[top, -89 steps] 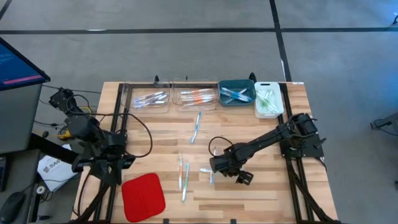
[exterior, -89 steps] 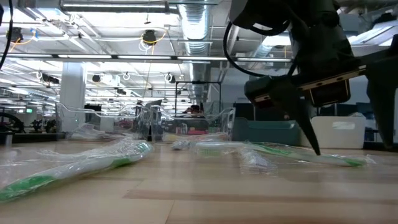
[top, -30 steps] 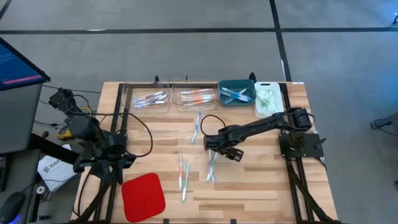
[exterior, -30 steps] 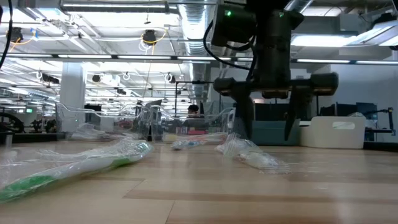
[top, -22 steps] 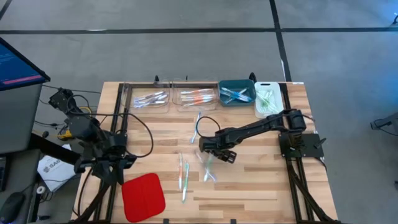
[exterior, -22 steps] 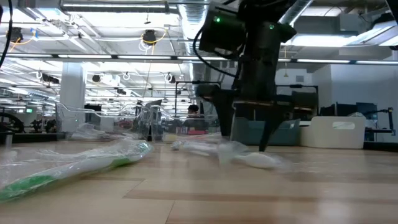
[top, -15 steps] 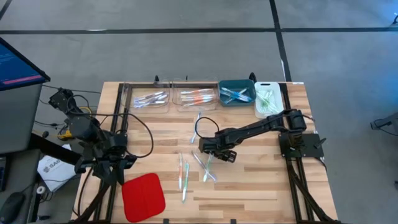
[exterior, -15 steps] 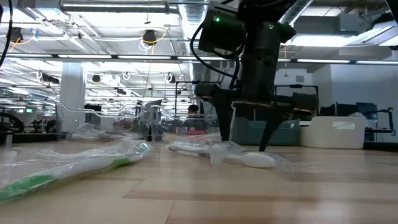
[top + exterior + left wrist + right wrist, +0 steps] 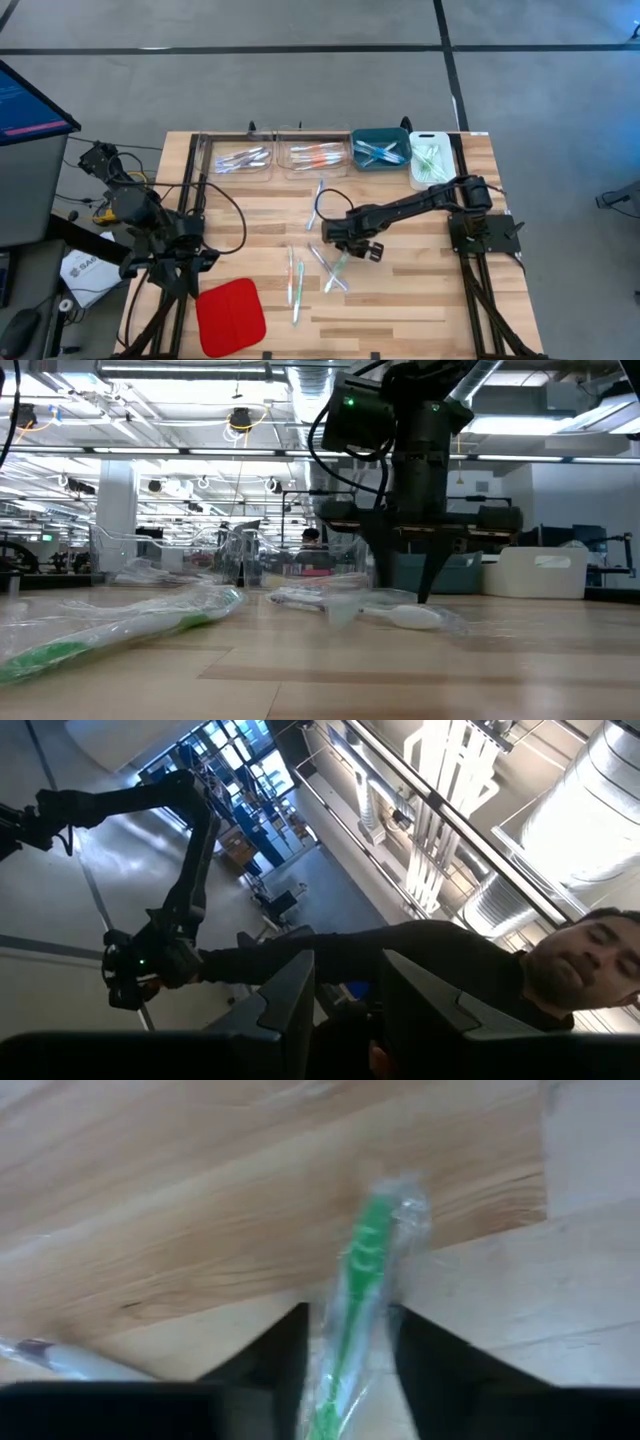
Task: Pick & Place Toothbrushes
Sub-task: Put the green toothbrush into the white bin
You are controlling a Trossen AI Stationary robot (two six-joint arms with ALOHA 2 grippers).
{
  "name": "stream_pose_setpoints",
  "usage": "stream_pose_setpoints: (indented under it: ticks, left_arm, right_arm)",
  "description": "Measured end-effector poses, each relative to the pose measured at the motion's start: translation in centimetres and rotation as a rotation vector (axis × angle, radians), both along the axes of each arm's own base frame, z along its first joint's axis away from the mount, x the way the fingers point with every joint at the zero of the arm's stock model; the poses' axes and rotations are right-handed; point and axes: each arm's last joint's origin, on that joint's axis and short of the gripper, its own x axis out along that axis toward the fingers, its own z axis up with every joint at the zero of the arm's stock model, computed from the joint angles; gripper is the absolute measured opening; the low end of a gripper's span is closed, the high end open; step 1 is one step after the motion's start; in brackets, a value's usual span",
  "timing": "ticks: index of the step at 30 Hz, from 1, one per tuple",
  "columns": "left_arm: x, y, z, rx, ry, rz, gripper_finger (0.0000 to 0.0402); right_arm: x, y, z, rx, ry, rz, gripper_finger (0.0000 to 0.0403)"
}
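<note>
Several toothbrushes in clear wrappers lie flat on the wooden table: a blue one, two side by side, a pale one and a green one. My right gripper points down at mid-table and is still closing around the green toothbrush. In the low view its fingers reach the tabletop. My left gripper waits by the table's left edge. It is tipped up toward the ceiling and open, with nothing between its fingers. My right gripper is closing its two fingers around the wrapped green toothbrush at a spot a short way from its far end. The fingers come from above, pointing down, and lie across the stick. The toothbrush lies flat on the table.
Four bins stand along the far edge, all with toothbrushes inside: two clear, one teal, one white. A flat red pad lies at the near left. A person shows in the left wrist view.
My right gripper has shifted a little toward the table's left edge and sunk to the tabletop. Its fingers are drawing together around the green toothbrush, which stays flat on the table.
</note>
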Motion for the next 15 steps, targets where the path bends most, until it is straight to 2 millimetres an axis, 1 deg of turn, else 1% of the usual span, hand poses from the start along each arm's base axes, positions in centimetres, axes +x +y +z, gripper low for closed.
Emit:
stream_pose_setpoints:
  ticks: [3,5,10,12,15]
  left_arm:
    - [0.0,0.0,0.0,0.000,0.000,-0.003,0.0108]
    - [-0.1,-0.1,0.0,0.001,0.000,-0.007,0.0108]
    - [-0.1,-0.1,0.0,0.001,-0.001,-0.013,0.0108]
    - [-0.1,0.0,0.0,0.001,-0.002,-0.014,0.0108]
    - [-0.1,0.0,0.0,0.001,-0.002,-0.013,0.0108]
  right_arm:
    - [-0.2,0.2,-0.1,0.001,0.011,0.006,0.0046]
    - [0.3,0.5,0.2,0.025,-0.032,0.014,0.0015]
    - [0.3,0.8,0.2,0.039,-0.030,0.006,0.0015]
    - [0.5,1.0,0.6,0.029,-0.028,0.022,0.0007]
    - [0.7,1.0,1.4,0.003,-0.006,0.038,0.0004]
